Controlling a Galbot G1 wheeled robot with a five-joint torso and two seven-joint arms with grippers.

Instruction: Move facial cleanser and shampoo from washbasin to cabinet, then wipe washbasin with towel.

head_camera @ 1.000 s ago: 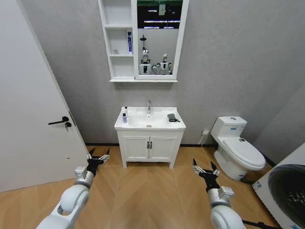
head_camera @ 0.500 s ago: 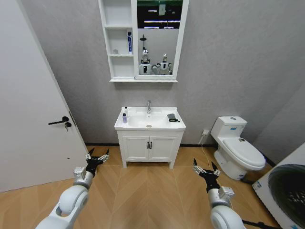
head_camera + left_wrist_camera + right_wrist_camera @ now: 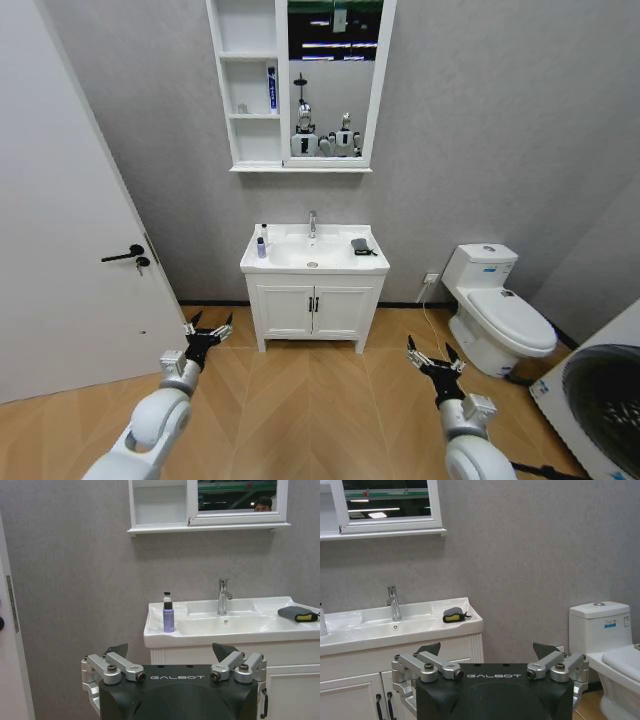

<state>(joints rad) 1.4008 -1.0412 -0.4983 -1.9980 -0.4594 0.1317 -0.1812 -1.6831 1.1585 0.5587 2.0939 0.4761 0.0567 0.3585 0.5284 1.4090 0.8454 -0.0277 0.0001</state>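
Head view is showing the left gripper (image 3: 207, 329) at 7 o'clock and the right gripper (image 3: 432, 356) at 5 o'clock, both spread wide and gripping nothing, hanging over the floor well short of the washbasin (image 3: 314, 252), where the towel (image 3: 361, 245) is lying at its 3 o'clock rim

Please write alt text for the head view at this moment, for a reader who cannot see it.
A white washbasin stands against a grey wall, with small bottles on its left ledge and a dark towel on its right. Above hangs the cabinet joined to a mirror. The left hand and right hand, both open, hang low over the wooden floor.
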